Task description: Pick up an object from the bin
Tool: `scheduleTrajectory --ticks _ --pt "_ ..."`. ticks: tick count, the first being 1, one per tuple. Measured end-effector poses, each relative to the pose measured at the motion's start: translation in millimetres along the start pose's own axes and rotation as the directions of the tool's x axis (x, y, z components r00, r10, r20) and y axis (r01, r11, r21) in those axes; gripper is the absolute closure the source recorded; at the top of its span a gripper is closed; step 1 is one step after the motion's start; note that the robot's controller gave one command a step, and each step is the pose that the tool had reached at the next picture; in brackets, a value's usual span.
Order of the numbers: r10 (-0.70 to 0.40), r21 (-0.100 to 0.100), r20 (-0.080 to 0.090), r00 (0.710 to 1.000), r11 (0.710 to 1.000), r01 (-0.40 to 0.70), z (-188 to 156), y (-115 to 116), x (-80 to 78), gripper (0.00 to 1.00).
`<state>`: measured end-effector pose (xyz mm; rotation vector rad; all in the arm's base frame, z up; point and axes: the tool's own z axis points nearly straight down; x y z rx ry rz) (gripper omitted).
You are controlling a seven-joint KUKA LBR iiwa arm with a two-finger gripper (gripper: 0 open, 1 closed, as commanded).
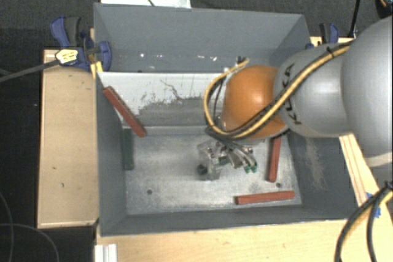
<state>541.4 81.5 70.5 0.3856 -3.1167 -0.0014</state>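
Note:
My gripper (216, 161) hangs low over the middle of the bin floor, just under the arm's orange cover. A short red-brown bar (273, 159) lies flat a little to its right, near the right wall. Another red-brown bar (264, 197) lies flat along the front wall, to the front right of the gripper. Nothing can be made out in the gripper.
A long red-brown bar (124, 111) leans against the left wall at the back. A dark green bar (127, 149) lies along the left wall below it. The arm and its cables cover the bin's back right.

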Motion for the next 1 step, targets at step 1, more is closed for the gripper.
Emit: scheduleTrajectory --ticks 1 --pt "0.049 0.001 0.013 0.999 0.999 -0.049 -145.7 -8.2 -13.9 1.0"
